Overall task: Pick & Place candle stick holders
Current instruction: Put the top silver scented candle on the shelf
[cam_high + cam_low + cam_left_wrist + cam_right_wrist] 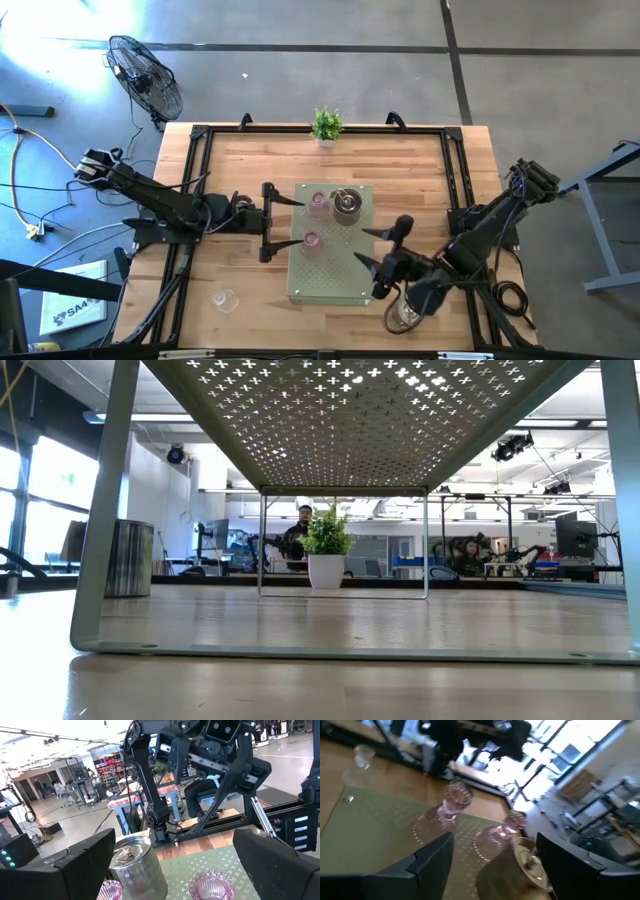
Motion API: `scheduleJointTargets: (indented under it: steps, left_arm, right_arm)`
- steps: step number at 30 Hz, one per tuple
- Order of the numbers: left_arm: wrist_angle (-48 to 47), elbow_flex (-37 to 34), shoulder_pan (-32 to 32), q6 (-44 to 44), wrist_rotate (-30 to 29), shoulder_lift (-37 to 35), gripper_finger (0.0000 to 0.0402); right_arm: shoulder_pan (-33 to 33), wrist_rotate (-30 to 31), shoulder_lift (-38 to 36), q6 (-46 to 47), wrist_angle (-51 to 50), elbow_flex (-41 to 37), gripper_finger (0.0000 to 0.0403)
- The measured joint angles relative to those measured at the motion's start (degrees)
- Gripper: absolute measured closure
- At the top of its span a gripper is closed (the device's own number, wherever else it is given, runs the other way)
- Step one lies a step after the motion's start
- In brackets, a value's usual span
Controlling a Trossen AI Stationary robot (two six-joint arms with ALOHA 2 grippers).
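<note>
On the green rack (330,280) in the middle of the tabletop (420,170) stand two pink glass holders (319,204) and one silver metal holder (346,203). They stand close together. A clear glass holder (226,298) sits alone on the wood near the front left corner. Another holder (404,318) seems to sit under the right arm near the front, but it is mostly hidden.

The left pincer (272,221) has its fingers wide apart and holds nothing. It hangs just beside the rack, facing the silver holder (136,865) and a pink one (211,885).

The right pincer (375,250) is over the right edge of the rack. Its fingers are apart too, and nothing is between them. It looks toward the pink holders (451,805).

What could go wrong? The holders on the rack are near each other, so a finger going for one could bump its neighbor and tip it. The glass ones could roll off the rack and crack. Both arms point at the same small spot, so they could hit each other if both reach in. The glass is smooth and could slip from a loose squeeze. The little plant (326,125) at the back is well away and safe.
</note>
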Motion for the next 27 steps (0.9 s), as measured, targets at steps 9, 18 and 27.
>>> scheduleJointTargets:
  steps: [9, 18, 27]
  left_arm:
    - [-1.8, -0.1, -2.9, 12.1, -0.9, -5.7, 0.0002]
    - [-27.7, 8.7, -18.7, 12.5, -42.5, -20.5, 0.0002]
    - [-87.3, 34.5, -26.6, -28.7, -35.4, -19.1, 0.0002]
  right_arm:
    - [-5.3, -3.4, -0.4, -0.6, 0.9, 0.0, 0.0126]
    - [-3.2, 5.6, -0.5, -0.8, 0.9, 0.0, 0.0126]
    - [-2.7, 6.4, -0.7, -0.7, 1.2, 0.0, 0.0126]
